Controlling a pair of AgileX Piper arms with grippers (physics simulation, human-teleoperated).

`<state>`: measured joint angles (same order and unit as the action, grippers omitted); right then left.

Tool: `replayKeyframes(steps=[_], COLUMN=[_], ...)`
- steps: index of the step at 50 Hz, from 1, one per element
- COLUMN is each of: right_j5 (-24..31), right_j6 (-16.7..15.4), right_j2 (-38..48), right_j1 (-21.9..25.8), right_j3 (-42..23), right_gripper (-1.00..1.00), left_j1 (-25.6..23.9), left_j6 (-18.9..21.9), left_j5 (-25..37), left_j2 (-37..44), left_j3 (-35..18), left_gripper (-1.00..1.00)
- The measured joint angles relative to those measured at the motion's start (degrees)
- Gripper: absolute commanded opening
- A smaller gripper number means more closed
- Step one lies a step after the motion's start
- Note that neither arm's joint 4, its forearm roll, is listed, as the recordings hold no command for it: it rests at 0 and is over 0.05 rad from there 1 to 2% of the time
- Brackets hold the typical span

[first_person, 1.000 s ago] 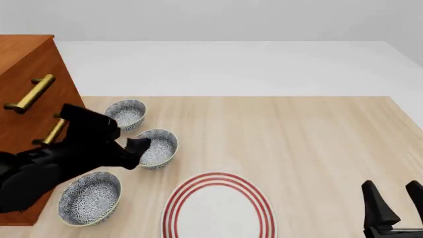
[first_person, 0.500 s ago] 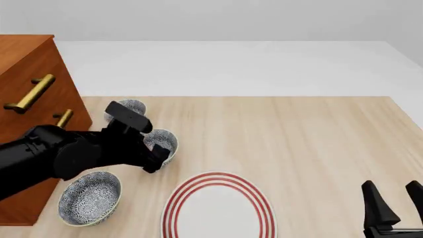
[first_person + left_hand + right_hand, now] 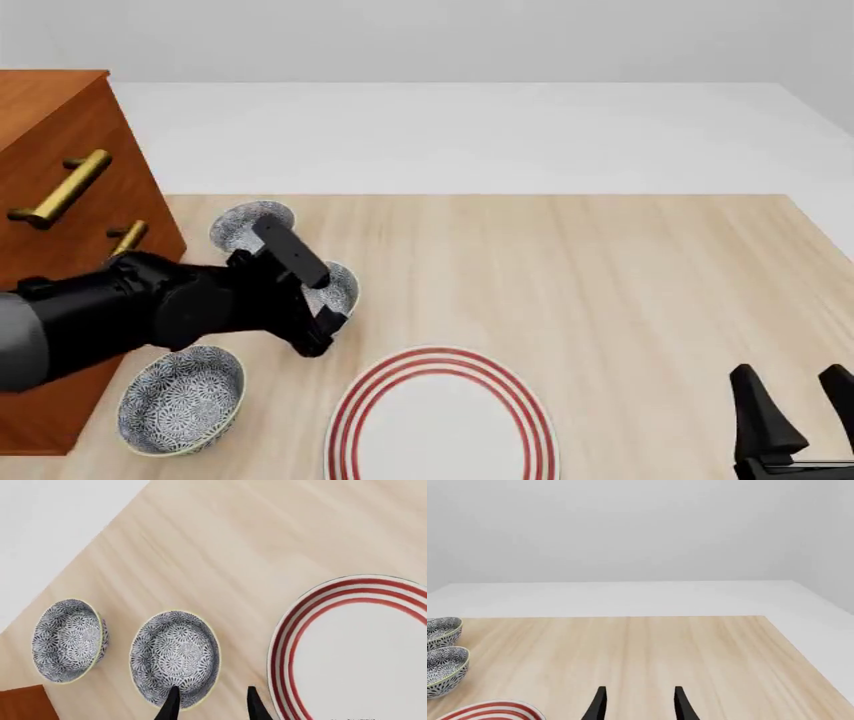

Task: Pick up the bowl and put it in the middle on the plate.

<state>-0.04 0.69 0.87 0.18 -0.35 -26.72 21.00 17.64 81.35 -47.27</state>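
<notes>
The left gripper (image 3: 209,707) has swung further over the desk (image 3: 601,280) than half a second ago, now hanging above the near rim of the bowl (image 3: 175,657), its fingers (image 3: 171,707) apart, one over the rim and one outside it. The bowl sits on the desk at about 10 o'clock from the plate (image 3: 441,420), near but apart. A second bowl (image 3: 250,226) lies beyond it, a third (image 3: 180,397) nearer the cabinet (image 3: 60,150). The right gripper (image 3: 797,420) has not moved, fingers spread, holding nothing.
</notes>
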Motion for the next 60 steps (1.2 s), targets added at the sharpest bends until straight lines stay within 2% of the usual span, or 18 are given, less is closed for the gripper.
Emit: replayKeyframes(steps=[13, 32, 60], right_j5=[0.2, 0.1, -0.1], right_j6=[0.0, 0.0, 0.0], right_j2=[-0.1, -0.1, 0.0], right_j1=[0.0, 0.0, 0.1], right_j3=[-0.1, 0.0, 0.0], right_gripper=[1.0, 1.0, 1.0], left_j1=[-1.3, 1.1, 2.8], left_j6=[3.9, 9.2, 10.1], left_j5=[-0.5, -1.4, -5.0], left_j2=[3.6, 8.0, 12.7], left_j3=[-0.6, -1.0, 1.9], left_gripper=[1.0, 1.0, 1.0])
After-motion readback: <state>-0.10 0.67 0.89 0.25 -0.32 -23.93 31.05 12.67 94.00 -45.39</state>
